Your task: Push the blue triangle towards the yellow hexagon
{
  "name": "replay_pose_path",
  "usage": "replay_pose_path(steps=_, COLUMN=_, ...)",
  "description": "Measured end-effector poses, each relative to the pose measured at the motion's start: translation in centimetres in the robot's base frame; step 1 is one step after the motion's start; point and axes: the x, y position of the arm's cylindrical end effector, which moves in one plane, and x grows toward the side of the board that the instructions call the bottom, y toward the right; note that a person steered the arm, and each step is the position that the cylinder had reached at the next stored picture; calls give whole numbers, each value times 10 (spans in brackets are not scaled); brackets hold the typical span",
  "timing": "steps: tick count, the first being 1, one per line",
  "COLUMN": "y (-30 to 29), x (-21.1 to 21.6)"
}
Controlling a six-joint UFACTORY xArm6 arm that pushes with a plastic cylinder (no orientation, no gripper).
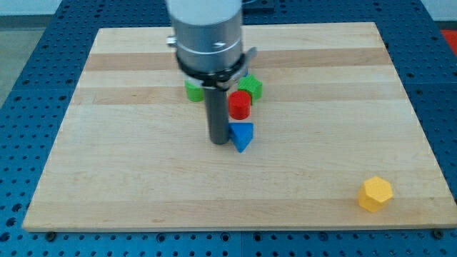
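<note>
The blue triangle [243, 135] lies near the middle of the wooden board [128, 178]. My tip [218, 141] stands right against its left side, touching or nearly touching it. The yellow hexagon [375, 193] sits far off at the view's bottom right, near the board's edge. The rod and the arm's grey body above it hide part of the blocks behind.
A red block [239, 105] sits just above the blue triangle. A green block [251, 88] is at its upper right and another green block [193, 91] shows left of the rod, partly hidden. A blue perforated table surrounds the board.
</note>
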Motion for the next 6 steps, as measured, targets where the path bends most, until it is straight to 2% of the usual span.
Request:
replay_pose_path(steps=2, y=40, x=6)
replay_pose_path(steps=4, y=55, x=-30)
replay_pose_path(steps=6, y=69, x=-15)
